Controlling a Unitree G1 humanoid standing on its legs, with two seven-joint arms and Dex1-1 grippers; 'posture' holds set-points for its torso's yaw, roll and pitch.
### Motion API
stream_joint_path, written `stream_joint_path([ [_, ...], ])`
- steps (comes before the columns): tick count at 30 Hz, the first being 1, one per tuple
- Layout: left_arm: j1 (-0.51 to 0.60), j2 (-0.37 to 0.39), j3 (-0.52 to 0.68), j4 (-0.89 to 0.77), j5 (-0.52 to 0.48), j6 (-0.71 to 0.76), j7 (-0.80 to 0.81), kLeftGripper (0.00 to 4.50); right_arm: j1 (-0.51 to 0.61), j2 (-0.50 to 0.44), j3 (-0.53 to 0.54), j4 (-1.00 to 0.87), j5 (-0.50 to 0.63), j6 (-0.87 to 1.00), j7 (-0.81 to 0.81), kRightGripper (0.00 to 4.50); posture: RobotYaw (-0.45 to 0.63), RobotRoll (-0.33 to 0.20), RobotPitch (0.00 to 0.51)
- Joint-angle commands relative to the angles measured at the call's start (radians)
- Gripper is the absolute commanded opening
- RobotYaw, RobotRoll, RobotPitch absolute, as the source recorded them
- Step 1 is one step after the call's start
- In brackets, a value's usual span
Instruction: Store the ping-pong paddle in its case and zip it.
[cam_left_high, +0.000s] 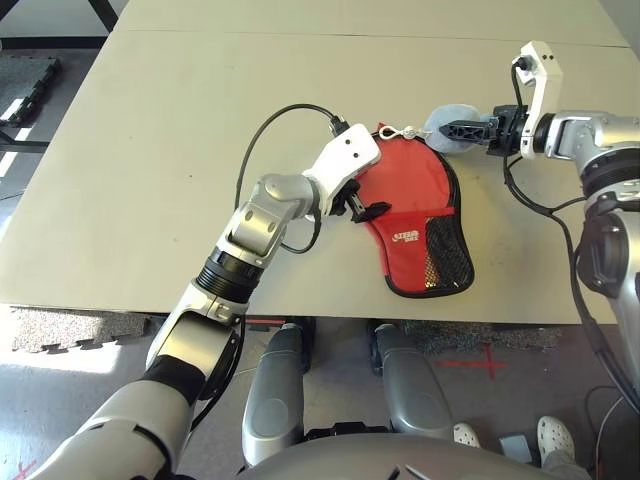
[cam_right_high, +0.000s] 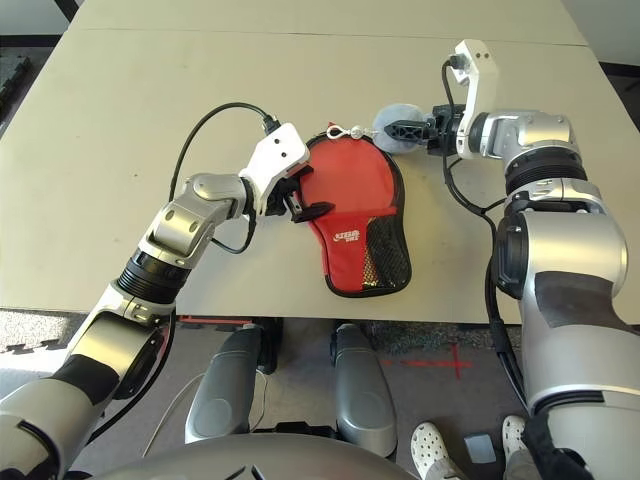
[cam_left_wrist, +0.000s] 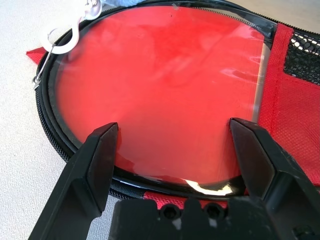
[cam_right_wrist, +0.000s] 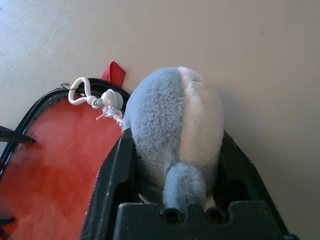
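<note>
The red case (cam_left_high: 412, 245), with black trim and a mesh pocket, lies flat near the table's front edge. Inside its black zipper ring is a smooth, round red face (cam_left_wrist: 160, 80), seemingly the ping-pong paddle; its handle is hidden. My left gripper (cam_left_high: 365, 205) is open at the case's left edge, its fingers (cam_left_wrist: 95, 155) spread just over the zipper rim. A white clip (cam_left_high: 398, 132) at the case's far end joins a grey-and-white plush charm (cam_right_wrist: 172, 115). My right gripper (cam_left_high: 445, 130) is shut on that charm, a finger against each side.
The beige table (cam_left_high: 150, 150) stretches wide and bare to the left and beyond the case. A black cable (cam_left_high: 270, 125) loops from my left wrist over the table. Below the front edge, the floor shows a red cross mark (cam_left_high: 480, 362).
</note>
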Motion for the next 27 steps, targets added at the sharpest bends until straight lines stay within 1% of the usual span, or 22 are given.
stream_joint_path([
  [1,0.043,0.004,-0.065,0.080,0.024,0.039,-0.013,4.50,0.026,-0.047,0.000,-0.004,-0.016,0.002,0.001,1.08,-0.05,0.000,0.274],
  [3,0.041,0.003,-0.069,0.083,0.025,0.040,-0.016,4.50,0.030,-0.063,0.004,-0.006,-0.025,-0.007,0.002,0.53,-0.05,0.000,0.275],
  [4,0.041,0.003,-0.070,0.085,0.024,0.041,-0.017,4.50,0.034,-0.073,0.010,-0.007,-0.034,-0.018,0.001,0.32,-0.05,0.000,0.275],
  [5,0.040,0.003,-0.071,0.086,0.024,0.042,-0.018,4.50,0.035,-0.078,0.014,-0.007,-0.040,-0.025,-0.001,0.21,-0.05,0.000,0.275],
  [13,0.036,0.002,-0.079,0.093,0.022,0.045,-0.024,4.50,0.044,-0.106,0.021,0.003,-0.073,-0.072,-0.016,0.20,-0.05,0.000,0.277],
  [15,0.034,0.001,-0.079,0.095,0.022,0.046,-0.023,4.50,0.046,-0.136,0.041,0.004,-0.097,-0.080,0.008,0.20,-0.05,0.000,0.280],
  [20,0.033,-0.001,-0.078,0.099,0.020,0.047,-0.018,4.50,0.047,-0.228,0.099,0.011,-0.147,-0.084,0.121,0.20,-0.06,0.000,0.285],
  [25,0.034,-0.005,-0.078,0.107,0.020,0.041,-0.016,4.50,0.052,-0.318,0.160,0.003,-0.189,-0.082,0.298,0.20,-0.07,0.000,0.284],
  [27,0.031,-0.009,-0.077,0.117,0.021,0.035,-0.014,4.50,0.059,-0.345,0.186,-0.009,-0.200,-0.074,0.395,0.20,-0.08,0.000,0.283],
])
